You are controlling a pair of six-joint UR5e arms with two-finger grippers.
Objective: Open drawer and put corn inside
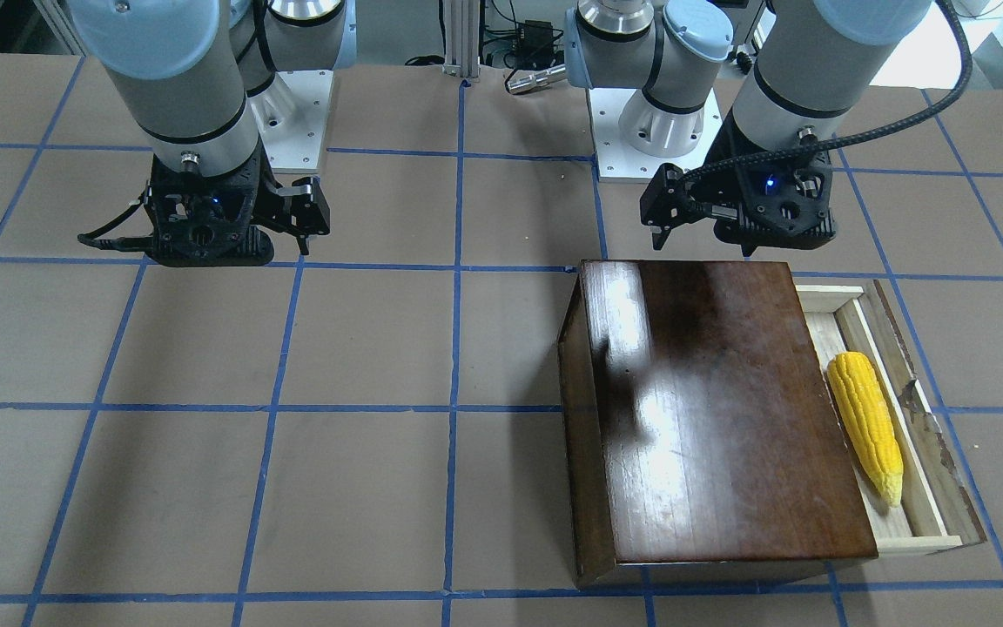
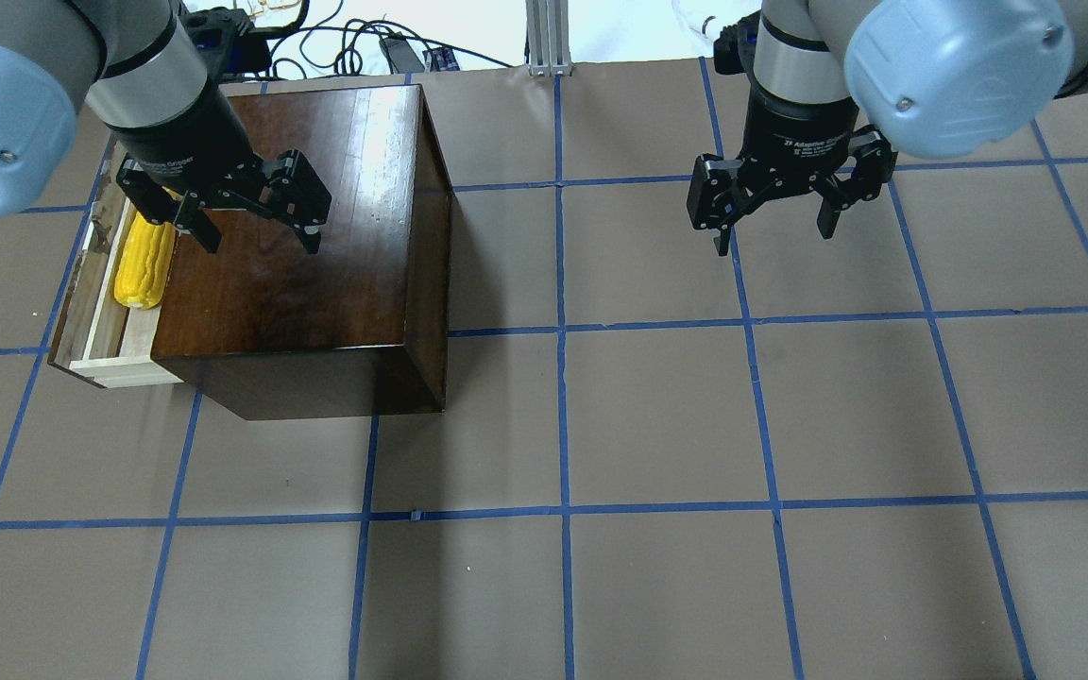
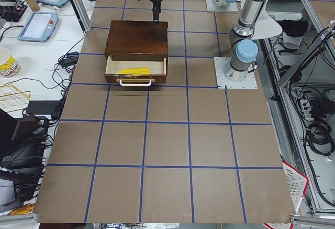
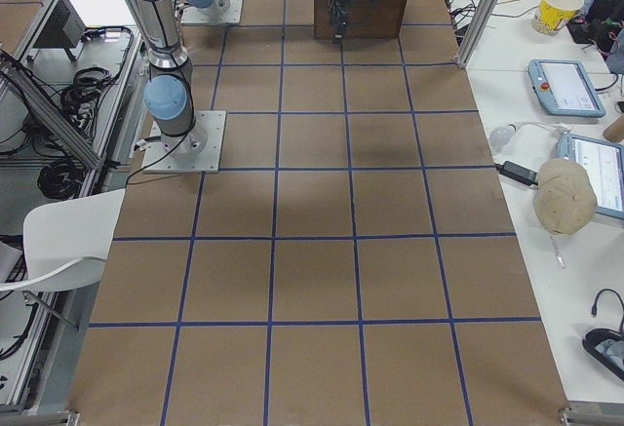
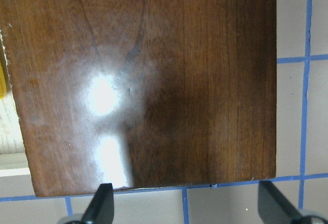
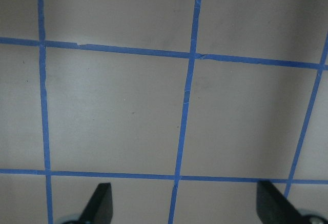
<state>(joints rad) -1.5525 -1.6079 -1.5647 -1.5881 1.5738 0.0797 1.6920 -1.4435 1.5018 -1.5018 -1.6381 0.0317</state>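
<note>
Corn (image 1: pixel 865 425) lies lengthwise on the pale floor of the drawer (image 1: pixel 937 448), which stands open, jutting from the wooden box (image 1: pixel 710 409). In the front-facing view the drawer sits at the box's 3 o'clock side and the cob's tapered tip points toward 6 o'clock, close to the drawer's near end wall. In the overhead view the same drawer shows at the box's 9 o'clock side, with the cob's far end hidden behind the left arm.

Left gripper (image 2: pixel 259 231) hangs above the glossy box top, near its 12 o'clock edge in the front-facing view. Its fingers (image 5: pixel 105 203) are spread wide with nothing between them, and they touch neither corn nor box.

Right gripper (image 2: pixel 773 236) hovers over bare table (image 2: pixel 657 416), well apart from the box toward 3 o'clock in the overhead view. Its fingers (image 6: pixel 102 199) are likewise spread wide and empty, with only blue tape lines (image 6: pixel 184 106) below.
</note>
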